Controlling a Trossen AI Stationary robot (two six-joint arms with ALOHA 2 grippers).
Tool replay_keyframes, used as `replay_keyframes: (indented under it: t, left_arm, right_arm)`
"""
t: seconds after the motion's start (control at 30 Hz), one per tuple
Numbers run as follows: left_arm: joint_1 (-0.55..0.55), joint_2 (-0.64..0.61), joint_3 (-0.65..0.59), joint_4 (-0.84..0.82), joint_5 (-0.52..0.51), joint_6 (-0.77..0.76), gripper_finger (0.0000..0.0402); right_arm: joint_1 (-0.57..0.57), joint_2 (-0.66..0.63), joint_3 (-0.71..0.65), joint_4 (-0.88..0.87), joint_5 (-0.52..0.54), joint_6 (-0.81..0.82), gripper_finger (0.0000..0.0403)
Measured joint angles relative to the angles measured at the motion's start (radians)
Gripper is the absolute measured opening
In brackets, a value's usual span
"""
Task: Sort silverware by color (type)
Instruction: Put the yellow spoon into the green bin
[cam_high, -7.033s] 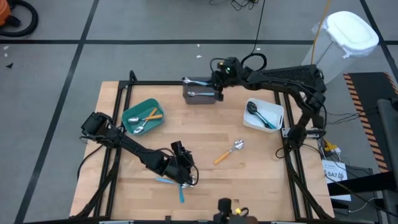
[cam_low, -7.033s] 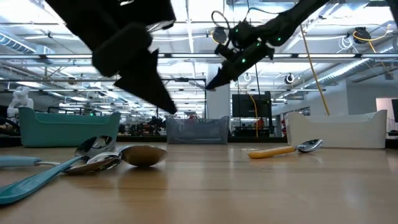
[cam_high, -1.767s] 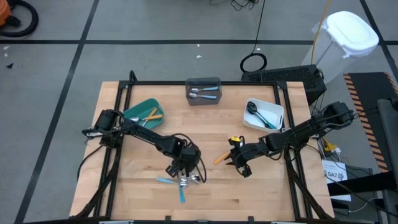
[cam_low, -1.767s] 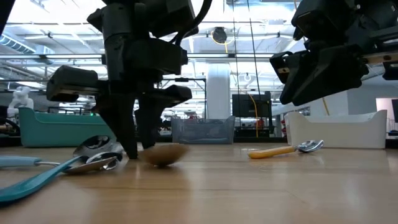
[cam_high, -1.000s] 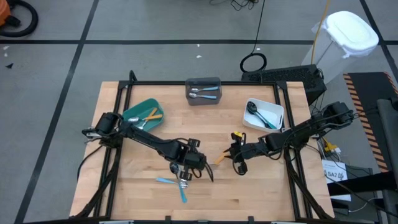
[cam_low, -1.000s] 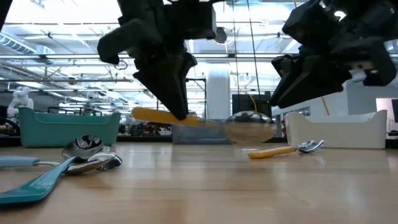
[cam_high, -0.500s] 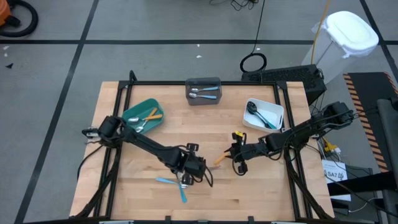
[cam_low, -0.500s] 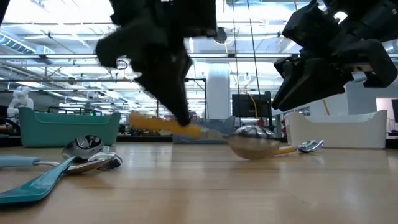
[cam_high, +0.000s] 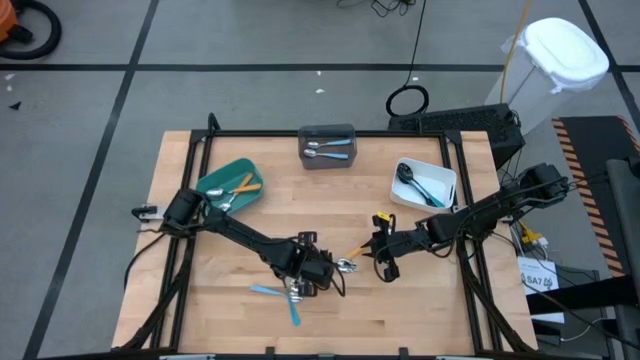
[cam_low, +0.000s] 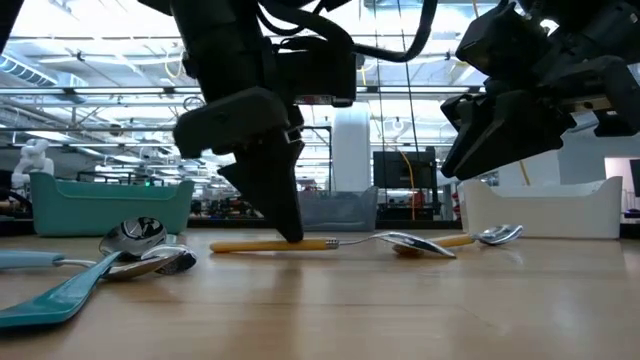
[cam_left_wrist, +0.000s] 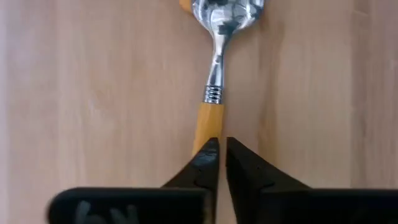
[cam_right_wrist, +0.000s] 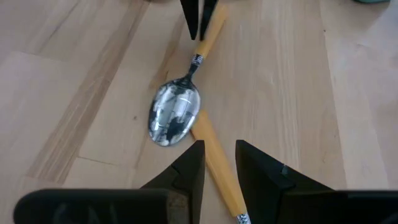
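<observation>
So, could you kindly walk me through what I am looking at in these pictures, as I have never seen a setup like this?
It is a robot with two dark arms at a wooden table, sorting cutlery into bins. One picture looks straight down, one looks level across the tabletop, and two come from cameras on the wrists. The left gripper is just opening over the orange-handled spoon, low at the table, its bowl lying over the handle of an orange utensil. The right gripper hovers open just above that second piece. Blue-handled pieces lie near the front edge. At the back stand a teal bin, a grey bin and a white bin, each already holding cutlery.
</observation>
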Motion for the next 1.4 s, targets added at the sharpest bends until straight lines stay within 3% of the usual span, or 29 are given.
replay_keyframes:
  t: [0.3,0.63,0.77,1.07,1.4]
  left_arm:
    - [0.000,0.018,0.000,0.157,-0.046,0.060,0.0147]
    - [0.029,0.101,0.006,0.273,-0.038,0.091,0.0165]
    - [0.033,0.103,0.005,0.279,-0.030,0.092,0.0139]
    - [0.035,0.107,0.013,0.314,-0.060,0.110,0.0016]
    - [0.028,0.110,0.266,-0.011,-0.098,0.113,0.0010]
  right_arm:
    - [0.000,0.000,0.000,-0.003,0.000,0.000,0.0086]
    - [0.000,0.000,0.000,-0.006,0.000,-0.001,0.0086]
    - [0.000,0.000,0.000,-0.006,0.000,-0.001,0.0086]
    - [0.000,0.000,0.000,-0.004,0.001,-0.001,0.0086]
    - [0.000,-0.068,0.002,-0.071,0.051,0.036,0.0086]
